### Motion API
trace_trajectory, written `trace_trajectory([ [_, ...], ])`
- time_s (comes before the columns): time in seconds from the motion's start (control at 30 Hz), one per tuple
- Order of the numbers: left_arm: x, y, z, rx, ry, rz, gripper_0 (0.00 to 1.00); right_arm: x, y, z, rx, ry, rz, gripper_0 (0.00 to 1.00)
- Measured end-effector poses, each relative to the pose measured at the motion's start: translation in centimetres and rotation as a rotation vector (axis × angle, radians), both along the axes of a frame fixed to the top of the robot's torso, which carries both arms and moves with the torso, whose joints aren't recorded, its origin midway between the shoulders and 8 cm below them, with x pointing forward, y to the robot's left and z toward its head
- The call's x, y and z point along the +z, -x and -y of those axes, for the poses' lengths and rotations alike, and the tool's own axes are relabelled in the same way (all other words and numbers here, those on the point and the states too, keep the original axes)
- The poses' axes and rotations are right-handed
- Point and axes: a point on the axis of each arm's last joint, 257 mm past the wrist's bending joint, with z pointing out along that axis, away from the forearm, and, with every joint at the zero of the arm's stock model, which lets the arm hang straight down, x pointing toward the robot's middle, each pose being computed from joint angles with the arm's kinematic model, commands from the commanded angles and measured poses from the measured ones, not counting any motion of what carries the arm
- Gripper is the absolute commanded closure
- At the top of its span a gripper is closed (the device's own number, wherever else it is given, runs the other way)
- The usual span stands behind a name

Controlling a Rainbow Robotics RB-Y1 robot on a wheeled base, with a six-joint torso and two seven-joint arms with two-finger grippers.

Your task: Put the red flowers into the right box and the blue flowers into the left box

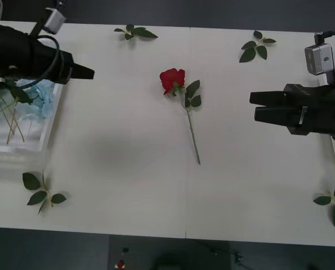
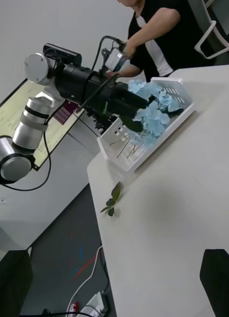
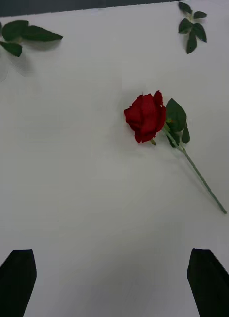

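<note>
White tabletop (image 1: 128, 185) strewn with loose leaf sprigs (image 1: 42, 191), one red rose (image 1: 173, 80) lying flat midway between left gripper (image 1: 88, 72), black fingers apart just right of slotted left box (image 1: 21, 147) of blue flowers (image 2: 154, 106), and right gripper (image 1: 253, 106), likewise spread, empty.

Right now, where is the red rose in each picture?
Front view: the red rose lies mid-table, bloom toward the far edge, between the left pincer and right pincer.
Left wrist view: the rose lies on bare table beyond the open fingers.
Right wrist view: not in it.
Shared landmark: the leaf sprig past the bloom, also in the left wrist view.
</note>
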Motion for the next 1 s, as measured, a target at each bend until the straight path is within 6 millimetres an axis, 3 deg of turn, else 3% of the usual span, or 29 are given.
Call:
trace_trajectory([
  [0.37,-7.1,-0.4,7.9,0.228,-0.121,-0.149,0.11,0.0,-0.2,0.0,-0.006,-0.001,0.0,0.0],
  [0.63,-8.2,-0.3,12.8,0.342,-0.215,-0.123,0.11,0.0,-0.7,0.1,-0.029,-0.004,0.003,0.0],
  [0.83,-9.4,0.2,16.9,0.449,-0.181,-0.121,0.11,0.0,-1.1,0.2,-0.042,-0.004,0.004,0.0],
  [1.0,-10.5,-1.0,20.4,0.444,-0.145,-0.065,0.11,0.0,-1.1,0.2,-0.042,-0.004,0.004,0.0],
])
